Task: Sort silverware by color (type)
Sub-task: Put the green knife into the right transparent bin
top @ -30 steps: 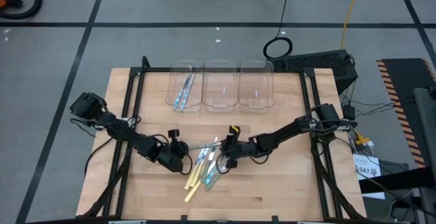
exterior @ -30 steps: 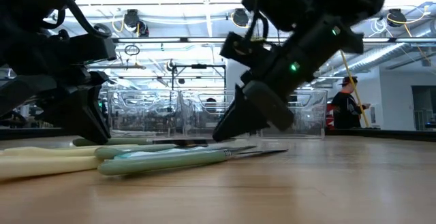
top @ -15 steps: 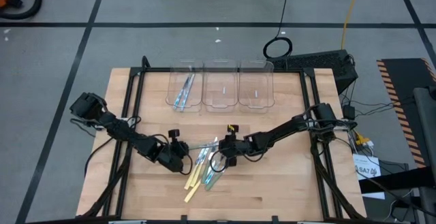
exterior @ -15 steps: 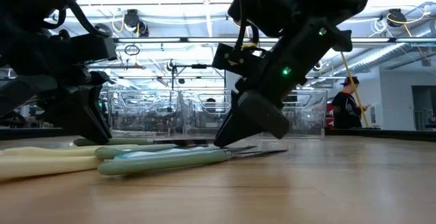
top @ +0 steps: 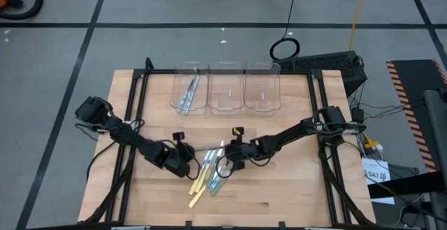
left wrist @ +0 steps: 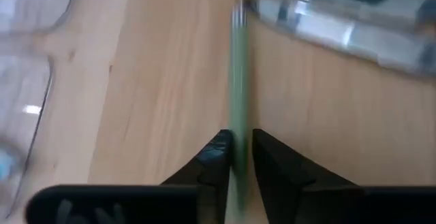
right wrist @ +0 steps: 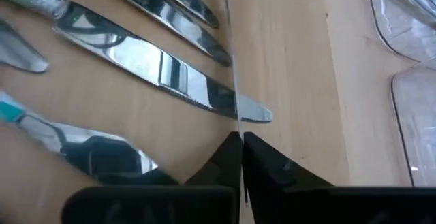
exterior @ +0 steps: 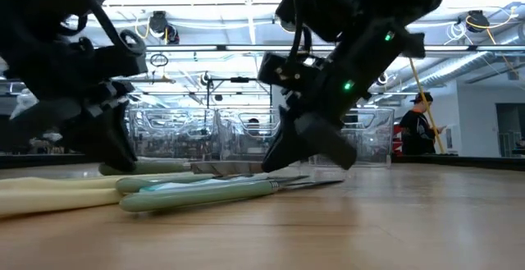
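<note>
A green utensil (left wrist: 238,81) is pinched by the left end effector (left wrist: 237,157); the right end effector (right wrist: 240,149) is pressed together at a knife (right wrist: 157,67) mid-desk (top: 293,195).

Dark jointed arms, blk cables, green LEDs.

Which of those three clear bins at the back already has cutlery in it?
The left bin, on the left arm's side. Blue-handled utensils lie inside it, while the middle bin and right bin hold no silverware.
</note>
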{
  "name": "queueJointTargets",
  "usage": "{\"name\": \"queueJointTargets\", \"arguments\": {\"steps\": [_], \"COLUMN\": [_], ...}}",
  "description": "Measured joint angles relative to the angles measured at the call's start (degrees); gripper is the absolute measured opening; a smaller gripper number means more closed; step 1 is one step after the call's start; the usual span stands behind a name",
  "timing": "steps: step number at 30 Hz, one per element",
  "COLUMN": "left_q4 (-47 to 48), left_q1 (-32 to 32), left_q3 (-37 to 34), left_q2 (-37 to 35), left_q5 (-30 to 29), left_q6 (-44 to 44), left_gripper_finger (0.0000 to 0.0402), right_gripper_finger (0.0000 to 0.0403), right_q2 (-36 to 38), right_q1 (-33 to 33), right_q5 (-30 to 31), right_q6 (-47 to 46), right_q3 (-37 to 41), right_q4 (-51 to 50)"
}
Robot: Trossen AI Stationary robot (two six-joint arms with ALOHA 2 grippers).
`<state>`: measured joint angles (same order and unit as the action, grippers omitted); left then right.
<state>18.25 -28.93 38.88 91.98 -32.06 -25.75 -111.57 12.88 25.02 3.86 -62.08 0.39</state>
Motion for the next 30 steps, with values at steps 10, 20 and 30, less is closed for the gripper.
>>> {"name": "queueJointTargets", "arguments": {"steps": [10, 20, 30], "left_q4": [20.38, 22.17, 21.86], "left_q1": [-2.08, -6.91, -4.86], "left_q3": [17.48, 29.37, 35.96], "left_q2": [-0.28, -0.36, -0.43], "left_q5": [-3.19, -6.9, -7.52], "left_q6": [-6.1, 2.38, 13.23], "left_gripper_finger": [0.015, 0.0152, 0.0152], "right_gripper_finger": [0.0001, 0.0, 0.0], "right_q2": [9.83, 18.84, 24.33], "right_q1": [2.61, 7.12, 13.14], "right_q5": [0.47, -2.59, 6.67], "right_q6": [-4.86, -12.73, -16.99], "right_q3": [-0.02, -0.11, -0.22], "right_q4": [-11.96, -23.2, -25.57]}}
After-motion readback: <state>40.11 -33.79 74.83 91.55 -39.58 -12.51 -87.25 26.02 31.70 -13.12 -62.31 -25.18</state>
